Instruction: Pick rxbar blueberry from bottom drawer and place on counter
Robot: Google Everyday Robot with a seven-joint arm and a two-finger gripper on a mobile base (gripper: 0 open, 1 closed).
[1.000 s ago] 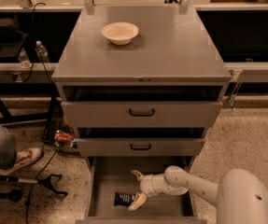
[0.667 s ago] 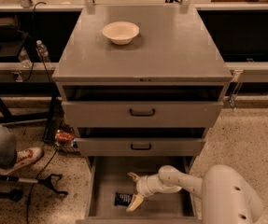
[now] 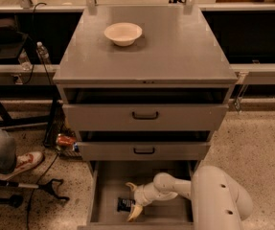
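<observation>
Rxbar [image 3: 124,204] lies flat in drawer [image 3: 109,183]. Gripper [image 3: 132,201] has shifted left, fingers spread, apparently straddling its right end. Ready to close.

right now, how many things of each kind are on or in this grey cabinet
grey metal cabinet drawers: 3
round cream bowl on the counter: 1
small dark rectangular bar wrapper: 1
white two-finger gripper, open by the bar in the bottom drawer: 1
total: 6
</observation>
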